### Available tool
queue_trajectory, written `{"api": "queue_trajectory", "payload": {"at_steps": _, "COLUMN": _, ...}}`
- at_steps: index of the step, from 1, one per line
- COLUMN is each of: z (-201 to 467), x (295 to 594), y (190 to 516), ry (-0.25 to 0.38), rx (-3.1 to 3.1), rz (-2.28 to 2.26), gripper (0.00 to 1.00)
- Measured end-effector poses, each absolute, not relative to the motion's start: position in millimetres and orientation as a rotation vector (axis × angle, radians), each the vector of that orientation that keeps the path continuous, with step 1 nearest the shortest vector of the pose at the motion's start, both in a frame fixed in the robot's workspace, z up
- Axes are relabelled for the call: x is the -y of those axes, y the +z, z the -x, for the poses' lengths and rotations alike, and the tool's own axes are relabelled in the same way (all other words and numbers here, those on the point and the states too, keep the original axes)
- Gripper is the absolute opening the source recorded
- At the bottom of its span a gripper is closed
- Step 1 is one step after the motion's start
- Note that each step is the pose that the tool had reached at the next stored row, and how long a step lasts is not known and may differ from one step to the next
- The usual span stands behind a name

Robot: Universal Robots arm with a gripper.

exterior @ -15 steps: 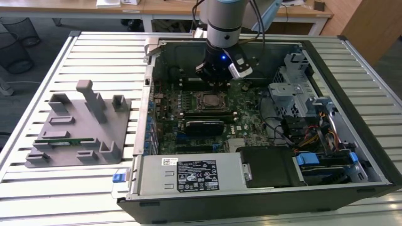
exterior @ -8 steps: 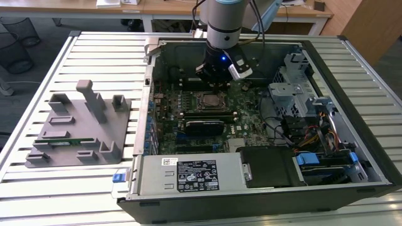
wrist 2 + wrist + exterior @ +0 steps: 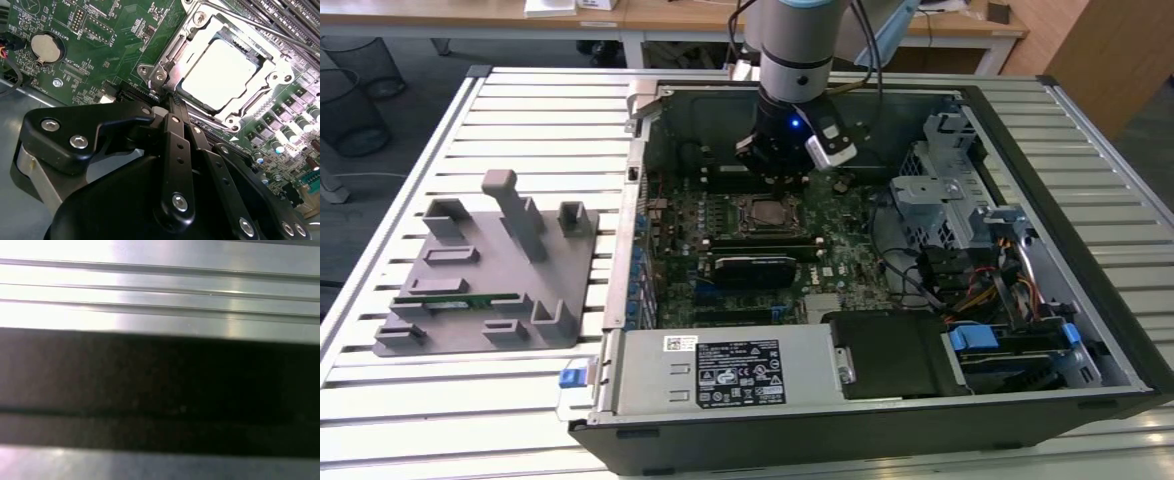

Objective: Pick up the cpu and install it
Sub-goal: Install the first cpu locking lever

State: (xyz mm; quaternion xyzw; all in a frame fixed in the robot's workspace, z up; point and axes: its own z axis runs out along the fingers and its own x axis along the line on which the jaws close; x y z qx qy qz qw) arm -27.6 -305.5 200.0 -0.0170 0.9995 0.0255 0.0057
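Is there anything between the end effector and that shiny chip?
In the second wrist view, only the socket's metal frame separates the end effector from the chip.

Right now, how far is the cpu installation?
The cpu already lies inside the socket frame on the motherboard. The gripper sits beside the socket and holds nothing. Whether the socket is latched, I cannot tell.
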Motion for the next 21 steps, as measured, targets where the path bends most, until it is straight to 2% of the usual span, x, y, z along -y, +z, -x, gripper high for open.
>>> {"api": "queue_trajectory", "payload": {"at_steps": 8, "z": 27.2, "x": 306.7, "y": 196.6, "ry": 0.066, "rx": -3.131, "rz": 0.053, "gripper": 0.11}}
{"api": "queue_trajectory", "payload": {"at_steps": 21, "z": 26.6, "x": 305.1, "y": 195.0, "ry": 0.079, "rx": -3.131, "rz": 0.053, "gripper": 0.11}}
